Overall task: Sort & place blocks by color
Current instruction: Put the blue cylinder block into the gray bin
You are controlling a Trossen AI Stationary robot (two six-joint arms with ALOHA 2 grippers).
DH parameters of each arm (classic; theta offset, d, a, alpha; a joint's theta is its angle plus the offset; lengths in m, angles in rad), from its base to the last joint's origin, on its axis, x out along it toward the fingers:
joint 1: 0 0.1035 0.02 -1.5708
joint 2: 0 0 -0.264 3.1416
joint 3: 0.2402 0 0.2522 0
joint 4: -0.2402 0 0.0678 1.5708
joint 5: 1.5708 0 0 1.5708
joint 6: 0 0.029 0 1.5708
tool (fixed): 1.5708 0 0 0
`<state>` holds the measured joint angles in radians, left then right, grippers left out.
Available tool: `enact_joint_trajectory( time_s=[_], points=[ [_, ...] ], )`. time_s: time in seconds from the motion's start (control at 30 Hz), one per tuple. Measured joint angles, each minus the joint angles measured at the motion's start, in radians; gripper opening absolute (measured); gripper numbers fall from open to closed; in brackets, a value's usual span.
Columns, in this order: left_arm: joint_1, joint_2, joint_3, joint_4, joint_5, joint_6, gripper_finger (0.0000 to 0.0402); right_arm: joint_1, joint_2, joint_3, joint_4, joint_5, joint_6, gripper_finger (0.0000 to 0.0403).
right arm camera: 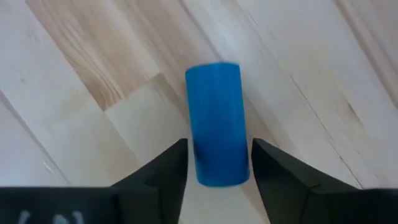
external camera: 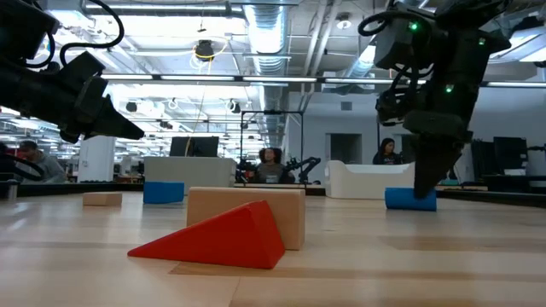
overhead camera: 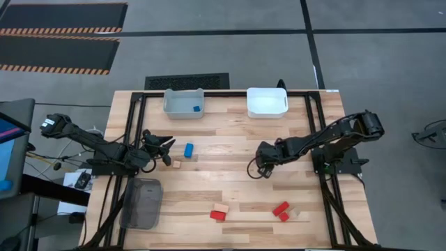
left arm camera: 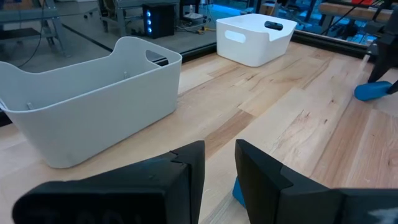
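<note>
- While the right gripper straddles the blue cylinder lying mid-bench, fingers apart, not clamped.
- Cylinder looks light, rigid, rolls easily; pinch across curved sides.
- Left gripper waits, narrow, empty.

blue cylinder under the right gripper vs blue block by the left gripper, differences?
Shape: the blue cylinder is round and lies on its side; the blue block is flat-sided.
Gripper: the right gripper has a finger on either side of the cylinder; the left gripper is beside the block, nothing between its fingers.
Both are blue and lie on the table.
</note>
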<state>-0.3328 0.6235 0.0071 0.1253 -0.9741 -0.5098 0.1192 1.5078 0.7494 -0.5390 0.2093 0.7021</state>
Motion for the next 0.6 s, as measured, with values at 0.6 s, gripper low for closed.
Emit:
enact_joint_trajectory(
  time_s=[0.6],
  points=[
    [0.001, 0.001, 0.000, 0.074, 0.049, 0.029, 0.0167, -0.005, 0.002, 0.003, 0.093, 0.049, -0.062, 0.0077]
  ],
)
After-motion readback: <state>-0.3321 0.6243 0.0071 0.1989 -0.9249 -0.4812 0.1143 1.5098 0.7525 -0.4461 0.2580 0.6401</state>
